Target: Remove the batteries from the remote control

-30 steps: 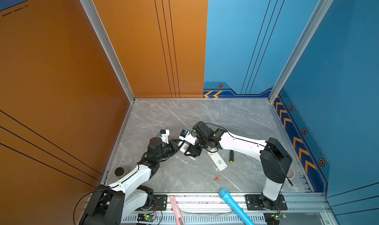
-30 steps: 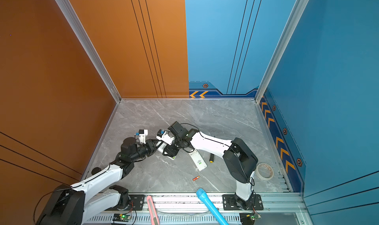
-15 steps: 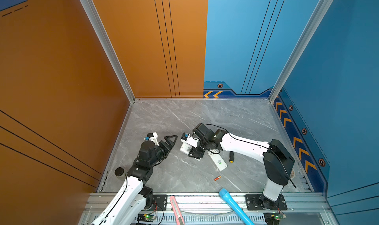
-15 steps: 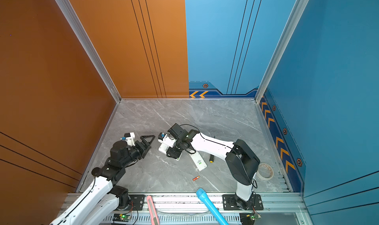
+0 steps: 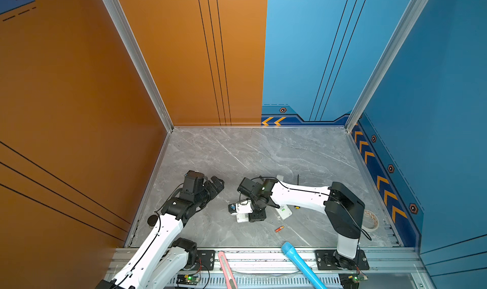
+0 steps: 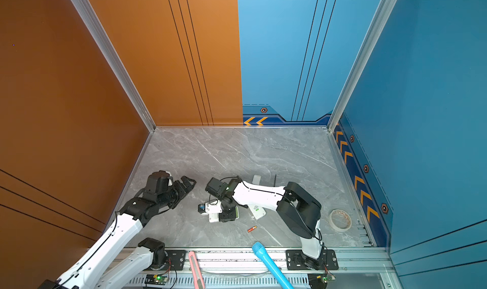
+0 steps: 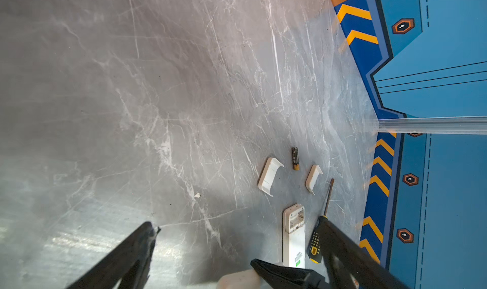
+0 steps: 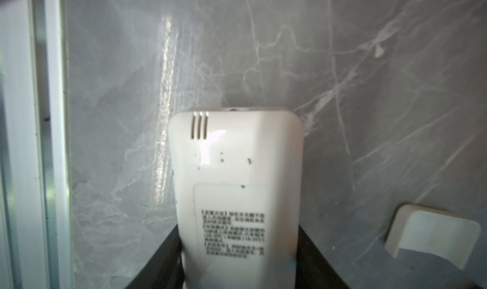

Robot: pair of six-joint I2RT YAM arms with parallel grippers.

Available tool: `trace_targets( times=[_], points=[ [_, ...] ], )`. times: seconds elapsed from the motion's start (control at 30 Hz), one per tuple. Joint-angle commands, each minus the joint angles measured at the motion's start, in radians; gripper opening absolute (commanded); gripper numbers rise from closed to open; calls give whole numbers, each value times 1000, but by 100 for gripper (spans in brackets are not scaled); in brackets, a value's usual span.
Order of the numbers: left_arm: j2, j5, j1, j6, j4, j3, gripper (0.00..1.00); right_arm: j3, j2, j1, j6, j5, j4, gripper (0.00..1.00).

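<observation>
Your right gripper [image 8: 238, 261] is clamped on the white remote [image 8: 234, 164], lower centre in both top views, and the remote's long axis runs straight out between the jaws. Your left gripper [image 5: 215, 188] hangs to its left, apart, jaws spread wide and empty. A red-orange battery [image 5: 279, 229] lies loose at lower right, and a dark battery [image 7: 295, 158] lies beside a white cover [image 7: 270, 177]. The held remote's compartment is hidden.

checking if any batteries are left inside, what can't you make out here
- Held remote: near end cut off by right wrist view's edge; label blurred.
- Second remote: mostly under the right arm in both top views.
- Black battery: markings too small, left wrist view.
</observation>
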Motion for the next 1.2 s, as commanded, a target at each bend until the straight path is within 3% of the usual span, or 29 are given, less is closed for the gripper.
trace_targets(
  times=[0.0, 0.17, 0.33, 0.5, 0.53, 0.57, 0.67, 0.73, 0.8, 0.87, 0.93, 1.0, 1.07, 1.17],
  points=[
    [-1, -24, -6, 54, -24, 20, 98, 43, 56, 23, -110, 51, -74, 23],
    [-9, -25, -4, 58, -21, 19, 98, 70, 86, 27, -126, 44, -73, 30],
    [-7, -22, 0, 59, -18, 13, 98, 62, 92, 28, -129, 68, -70, 58],
    [7, -18, 5, 60, -2, 22, 98, 46, 17, 4, -36, 84, 14, 69],
    [13, -18, 6, 60, 0, 25, 98, 38, -14, -1, -13, 77, 38, 83],
    [19, -17, 6, 61, 5, 28, 98, 25, -41, -1, 4, 75, 57, 86],
    [35, -13, 9, 60, 21, 29, 98, 9, -112, -3, 69, 63, 63, 86],
    [45, -8, 9, 70, 30, 41, 98, -5, -181, -26, 203, 63, 91, 85],
    [59, -13, 4, 91, 38, 59, 98, -36, -280, -70, 446, 109, 144, 84],
    [90, -11, -8, 124, 63, 78, 98, -67, -374, -141, 775, 184, 158, 82],
    [141, 0, -31, 150, 85, 105, 98, -88, -438, -254, 1138, 215, 43, 74],
    [209, 2, -80, 175, 106, 148, 98, -167, -500, -362, 1395, 217, -81, 65],
    [273, 10, -132, 192, 141, 185, 98, -292, -575, -439, 1534, 224, -87, 61],
    [363, 64, -175, 166, 206, 222, 98, -437, -632, -513, 1621, 214, -11, 53]
  ],
)
